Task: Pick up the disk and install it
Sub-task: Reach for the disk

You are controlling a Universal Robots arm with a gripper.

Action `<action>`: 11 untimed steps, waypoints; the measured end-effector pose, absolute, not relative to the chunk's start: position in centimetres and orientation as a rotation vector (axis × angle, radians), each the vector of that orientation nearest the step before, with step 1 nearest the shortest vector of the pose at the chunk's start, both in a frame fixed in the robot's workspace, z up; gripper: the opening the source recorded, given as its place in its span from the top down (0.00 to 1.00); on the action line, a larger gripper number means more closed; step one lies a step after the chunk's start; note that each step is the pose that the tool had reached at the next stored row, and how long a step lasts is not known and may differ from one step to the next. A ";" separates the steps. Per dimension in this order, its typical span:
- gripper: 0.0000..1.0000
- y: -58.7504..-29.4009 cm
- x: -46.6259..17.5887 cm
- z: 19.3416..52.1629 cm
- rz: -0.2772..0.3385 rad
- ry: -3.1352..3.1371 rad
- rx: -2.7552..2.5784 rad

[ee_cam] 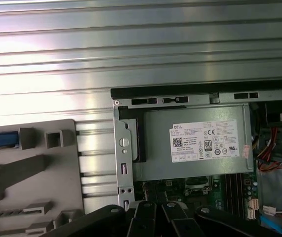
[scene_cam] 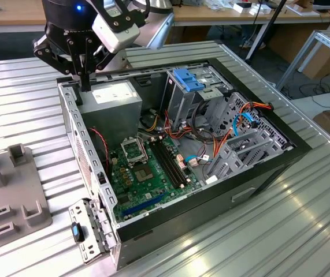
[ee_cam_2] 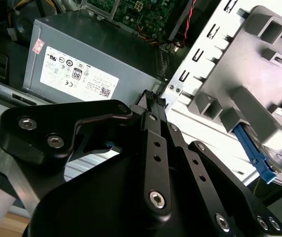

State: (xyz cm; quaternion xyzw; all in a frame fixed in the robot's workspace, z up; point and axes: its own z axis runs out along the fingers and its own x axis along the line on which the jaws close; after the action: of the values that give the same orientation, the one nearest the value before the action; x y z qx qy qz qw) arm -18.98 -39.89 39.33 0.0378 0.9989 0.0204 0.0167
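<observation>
Pincer [ee_cam_2: 154, 98] fingers are seen closed against each other, with nothing held between them. In the exterior view the pincer [scene_cam: 86, 85] is placed at the upper left of the frame, over the corner of the open computer case [scene_cam: 269, 167]. Just beneath it lies the grey power-supply box [ee_cam_2: 81, 54], made of sheet metal with a white label. Beside the case, on the ribbed aluminium desk [scene_cam: 280, 231], a moulded grey plastic holder [ee_cam_2: 259, 74] with blocky pockets is set. The disk [ee_cam_2: 252, 151] is lodged at the holder's edge; its bright blue rail and a sliver of metal are visible, the rest being hidden. The disk is judged stiff, dense for its size, smooth-faced and sensitive to knocks. A hold across its long sides, at the plastic rails, is judged safest. Farther off, the green motherboard [scene_cam: 147, 167] and the blue-topped drive cage [scene_cam: 188, 81] are seen.
</observation>
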 end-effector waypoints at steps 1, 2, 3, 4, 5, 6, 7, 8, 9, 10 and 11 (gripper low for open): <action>0.89 -39.9 -19.0 39.3 0.064 3.105 0.117; 0.89 -39.9 -19.0 39.3 0.064 3.105 0.117; 0.89 -39.9 -19.1 39.3 0.064 3.105 0.117; 0.89 -39.9 -19.1 39.3 0.064 3.105 0.117; 0.89 -39.9 -19.1 39.3 0.064 3.105 0.117; 0.89 -39.9 -19.1 39.3 0.064 3.105 0.117; 0.89 -39.9 -19.1 39.3 0.063 3.105 0.117; 0.89 -39.9 -19.1 39.3 0.063 3.105 0.117; 0.89 -39.9 -19.1 39.3 0.064 3.105 0.117; 0.89 -39.9 -19.1 39.3 0.064 3.105 0.117; 0.89 -39.9 -19.1 39.3 0.063 3.105 0.117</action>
State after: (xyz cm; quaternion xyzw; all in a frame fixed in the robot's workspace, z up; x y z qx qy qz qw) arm -19.11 -39.89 39.33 0.0378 0.9989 0.0204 0.0166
